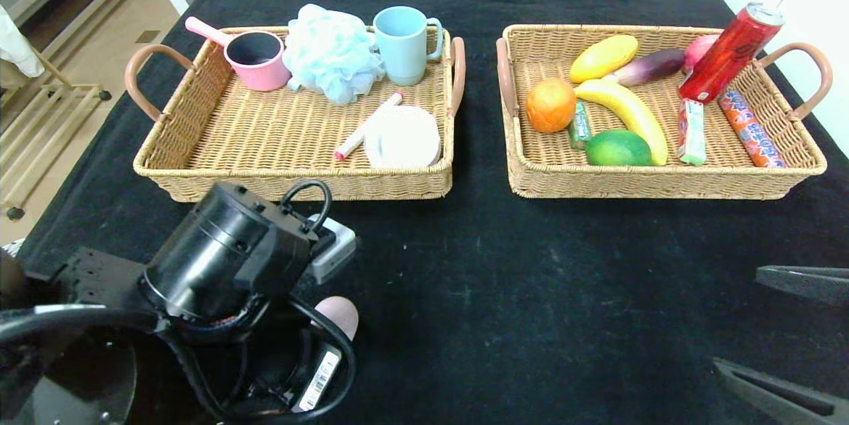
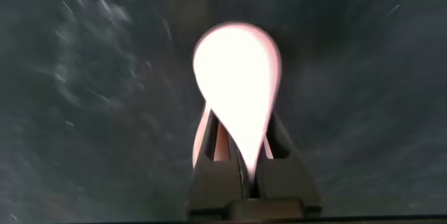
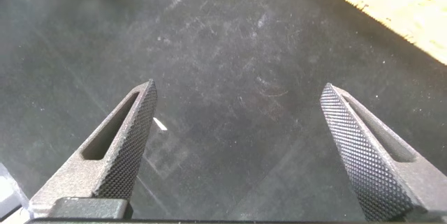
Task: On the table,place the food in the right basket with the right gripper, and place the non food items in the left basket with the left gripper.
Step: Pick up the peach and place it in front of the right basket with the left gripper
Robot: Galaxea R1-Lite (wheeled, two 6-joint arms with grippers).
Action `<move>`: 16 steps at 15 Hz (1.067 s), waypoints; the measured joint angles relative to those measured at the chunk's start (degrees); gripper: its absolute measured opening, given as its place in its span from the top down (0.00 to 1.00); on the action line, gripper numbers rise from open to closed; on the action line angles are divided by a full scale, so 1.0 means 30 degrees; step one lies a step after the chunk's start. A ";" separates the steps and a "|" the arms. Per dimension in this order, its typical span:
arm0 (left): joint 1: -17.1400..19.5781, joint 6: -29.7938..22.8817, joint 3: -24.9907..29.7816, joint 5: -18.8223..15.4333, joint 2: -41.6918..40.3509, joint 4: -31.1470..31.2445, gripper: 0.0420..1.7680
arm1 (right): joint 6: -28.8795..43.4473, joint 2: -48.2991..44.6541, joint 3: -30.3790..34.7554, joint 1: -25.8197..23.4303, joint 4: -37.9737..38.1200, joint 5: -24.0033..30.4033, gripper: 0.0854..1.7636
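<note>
Pink and egg-shaped, the lump (image 2: pixel 237 77) sits with its narrow end between the fingers of the left end effector (image 2: pixel 241 151), which look closed on it. In the head view it shows at about 7 o'clock, low over the black tabletop (image 1: pixel 530 279) beside that arm. It appears smooth and rounded, probably light, so it could squirt out of a hard pinch. A hold across its widest part would be safer than one on the taper. Being food, it belongs to the right side. The right end effector (image 1: pixel 737 317) waits at 4 o'clock with its fingers wide apart and nothing between them. A white soap-like block at the left wrist is part of the arm. The left basket (image 1: pixel 199 166), at 11 o'clock, holds a pink pot (image 1: pixel 255 60), a blue bath puff (image 1: pixel 331 50), a blue mug (image 1: pixel 401 44), a marker (image 1: pixel 365 126) and a white disc (image 1: pixel 402 138). The right basket (image 1: pixel 663 180), at 1 o'clock, holds an orange (image 1: pixel 550 105), a gum pack (image 1: pixel 580 123), a banana (image 1: pixel 630 113), a green fruit (image 1: pixel 617 148), a red can (image 1: pixel 729 54) and several wrapped snacks.
</note>
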 joint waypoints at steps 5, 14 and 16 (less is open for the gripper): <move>-0.0666 -0.0057 -0.3308 -0.0935 -0.0146 -0.0138 0.94 | 0.0138 -0.0260 -0.0459 -0.0065 0.0098 0.0020 0.03; -0.2467 0.0650 -0.8590 -0.3243 0.4352 -0.1780 0.94 | 0.0158 -0.0918 -0.1227 -0.0293 0.0171 -0.1300 0.03; -0.2519 0.0918 -0.9655 -0.3637 0.5356 -0.1829 0.94 | 0.0150 -0.1296 -0.1406 -0.0305 0.0211 -0.1642 0.03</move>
